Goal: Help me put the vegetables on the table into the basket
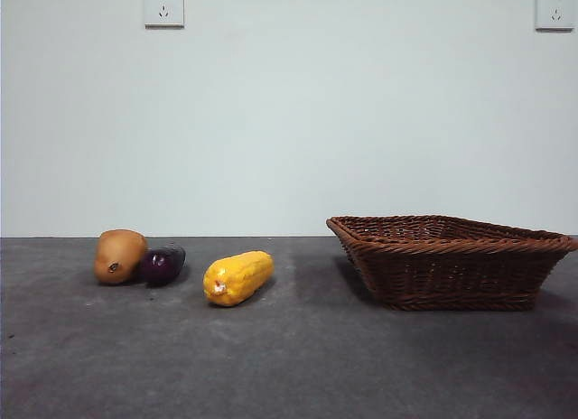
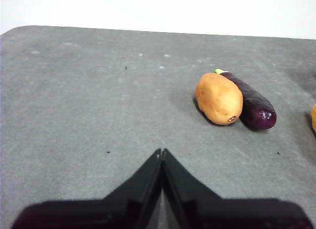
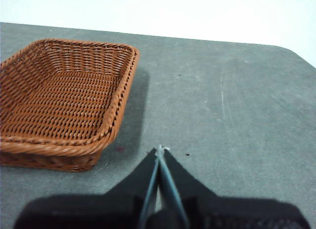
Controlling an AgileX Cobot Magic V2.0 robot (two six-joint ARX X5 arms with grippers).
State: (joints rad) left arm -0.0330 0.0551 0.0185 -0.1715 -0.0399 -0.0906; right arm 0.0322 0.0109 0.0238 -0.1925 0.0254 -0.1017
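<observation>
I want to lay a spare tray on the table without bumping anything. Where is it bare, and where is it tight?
Bare table runs along the near edge, and between the corn and the basket. The basket's inside looks empty. It is tight where potato and eggplant lie touching. Both pincers, left and right, wait shut.

Vegetables (image 1: 163, 265) left of basket (image 1: 447, 261)

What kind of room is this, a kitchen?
Probably a test bench, not a kitchen: a bare grey table against a plain wall with sockets, holding only a basket, potato, eggplant and corn.
</observation>
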